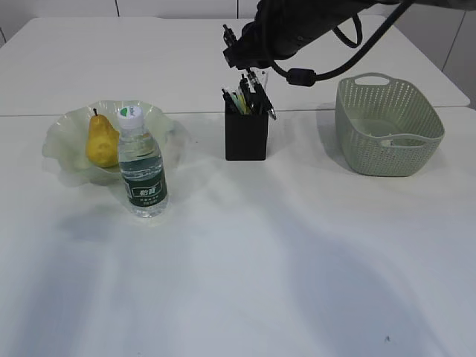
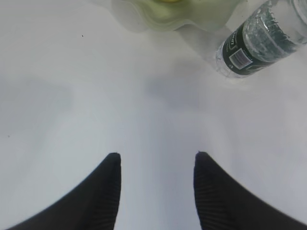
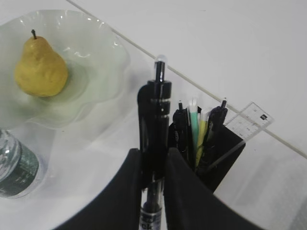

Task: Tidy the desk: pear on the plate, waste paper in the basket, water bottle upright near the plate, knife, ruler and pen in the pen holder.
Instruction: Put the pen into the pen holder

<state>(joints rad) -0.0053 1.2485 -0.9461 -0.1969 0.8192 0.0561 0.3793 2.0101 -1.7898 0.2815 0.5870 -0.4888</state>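
- The right gripper hangs over the pen holder, its two black fingers clenched on a black pen that slants, clicker end up.
- The pen's lower end is still outside the pen holder, by its right edge.
- Other pens and a clear ruler already stand in the pen holder, the ruler leaning out at the far corner.
- The left gripper hovers high over bare desk, jaws released and apart, holding nothing.
- The pear rests on the plate, stem up.
- The water bottle stands upright just in front of the plate, touching or nearly touching its rim.
- The basket sits on the right side of the desk, well apart from the pen holder; something pale lies in its bottom, too dim to name.
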